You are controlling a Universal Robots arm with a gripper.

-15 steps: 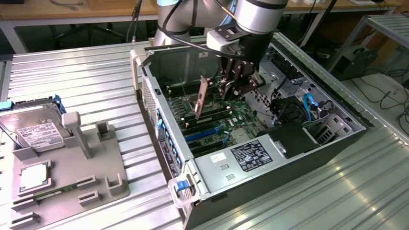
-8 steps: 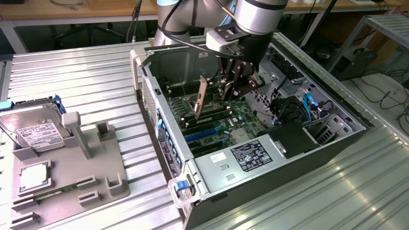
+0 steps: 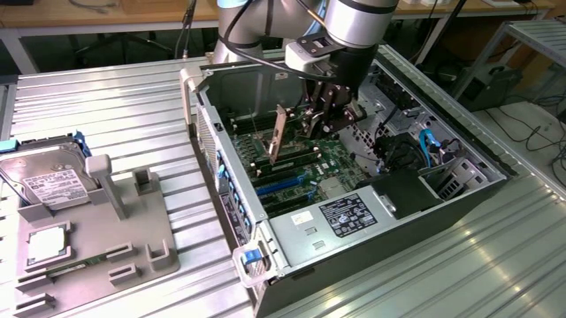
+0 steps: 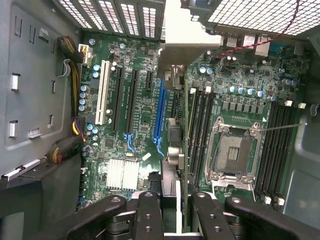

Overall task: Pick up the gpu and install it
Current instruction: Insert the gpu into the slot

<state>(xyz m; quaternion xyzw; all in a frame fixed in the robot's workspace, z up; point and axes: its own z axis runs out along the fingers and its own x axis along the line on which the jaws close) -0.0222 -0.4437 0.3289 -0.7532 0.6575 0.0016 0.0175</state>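
Note:
My gripper [image 3: 324,121] hangs inside the open computer case [image 3: 305,232], shut on the gpu [image 3: 278,136]. The card stands on edge above the motherboard [image 3: 305,169], with its pale bracket strip toward the case's rear wall. In the wrist view the gpu [image 4: 176,80] runs edge-on from between my fingers [image 4: 148,215] up to its bracket near the rear slot grilles. It hovers just beside the long blue slot [image 4: 160,115], and I cannot tell whether its lower edge touches the board.
Memory slots and the bare CPU socket [image 4: 235,150] lie beside the card. A heatsink [image 4: 122,174] and cable bundles [image 4: 70,145] sit on the other side. Outside the case, a silver hard drive [image 3: 44,179] rests on a grey fixture [image 3: 106,252] on the ribbed metal table [image 3: 132,112].

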